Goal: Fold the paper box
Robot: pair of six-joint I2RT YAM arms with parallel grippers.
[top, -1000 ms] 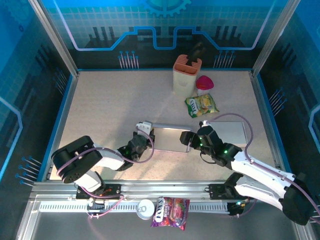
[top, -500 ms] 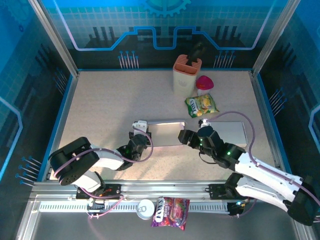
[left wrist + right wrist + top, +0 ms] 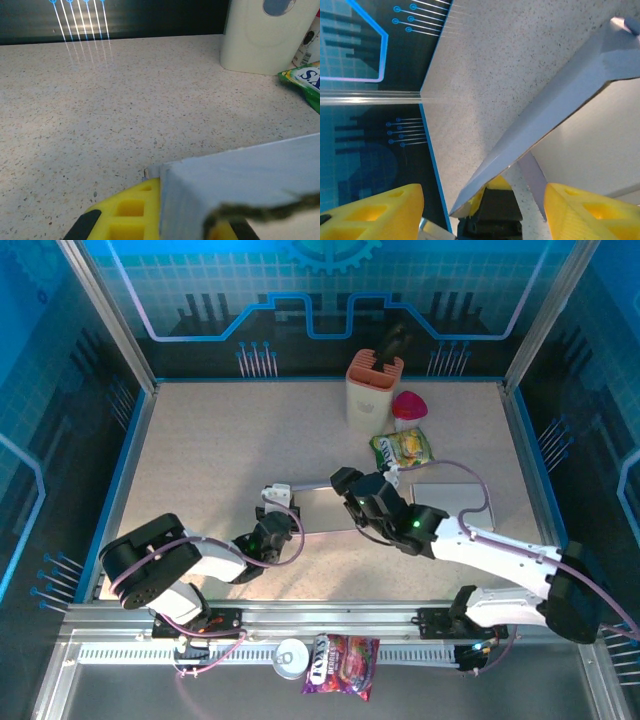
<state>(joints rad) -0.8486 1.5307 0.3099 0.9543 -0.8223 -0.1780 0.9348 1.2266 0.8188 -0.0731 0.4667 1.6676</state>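
**Top external: box gripped on one side only**

Paper box [image 3: 325,508] lies mid-table between the arms, one panel lifted. Left gripper [image 3: 272,518] is clamped on its left corner (left wrist view: yellow fingers [image 3: 125,212] either side of the wall). Right gripper [image 3: 482,210] straddles the lifted panel, jaws apart, neither pad touching it.

Risks, my read:
- The right jaws bite off-line and crease the panel instead of folding it on the score.
- A sideways push drags thin card out of the left pinch.
- The snack bag [image 3: 403,450] just behind gets nudged.

Writing: the snack bag shows dark blue letters starting "S", cut off. The candy bag [image 3: 340,665] on the near rail has print too small to read.
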